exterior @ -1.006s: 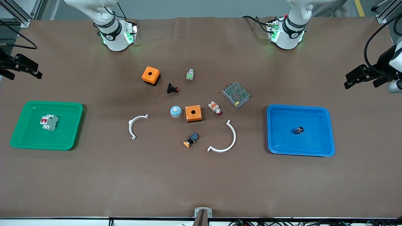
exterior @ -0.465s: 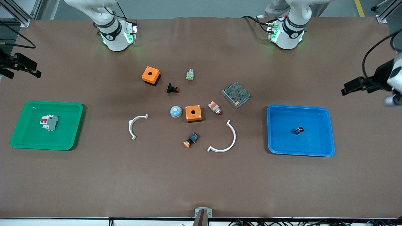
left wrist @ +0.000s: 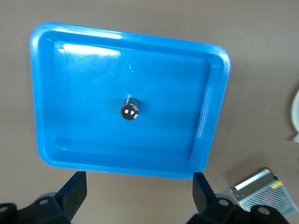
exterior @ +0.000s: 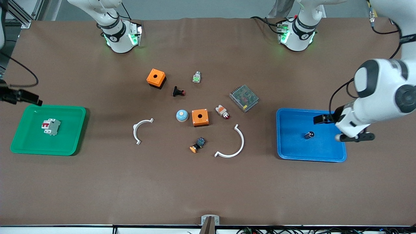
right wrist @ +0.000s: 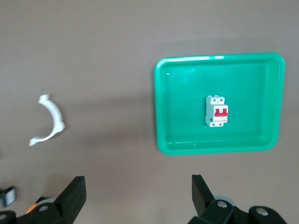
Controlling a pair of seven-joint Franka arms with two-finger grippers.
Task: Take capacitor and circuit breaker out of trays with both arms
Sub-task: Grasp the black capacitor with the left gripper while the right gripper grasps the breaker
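The capacitor (exterior: pixel 309 134), a tiny black cylinder, lies in the blue tray (exterior: pixel 310 159) at the left arm's end of the table. It also shows in the left wrist view (left wrist: pixel 130 110) at the middle of the tray (left wrist: pixel 117 169). My left gripper (exterior: pixel 338 128) is open and empty, up over the tray's outer edge (left wrist: pixel 138 186). The breaker (exterior: pixel 51 126), white-grey with red levers, lies in the green tray (exterior: pixel 42 151). My right gripper (exterior: pixel 22 96) is open and empty over the table beside that tray's corner (right wrist: pixel 138 189). Its wrist view shows the breaker (right wrist: pixel 217 111) in the tray (right wrist: pixel 215 148).
Mid-table lie two orange boxes (exterior: pixel 156 78) (exterior: pixel 200 117), a black button with red tip (exterior: pixel 178 92), a blue dome (exterior: pixel 182 115), a white-and-orange part (exterior: pixel 222 111), a mesh-topped metal box (exterior: pixel 244 97), a black-and-blue button (exterior: pixel 198 144), a small green-and-grey part (exterior: pixel 196 78) and two white arcs (exterior: pixel 138 130) (exterior: pixel 235 148).
The left arm has swung in from the table's end to over the blue tray's edge. The right gripper has moved closer to the green tray's corner. The parts have not moved.
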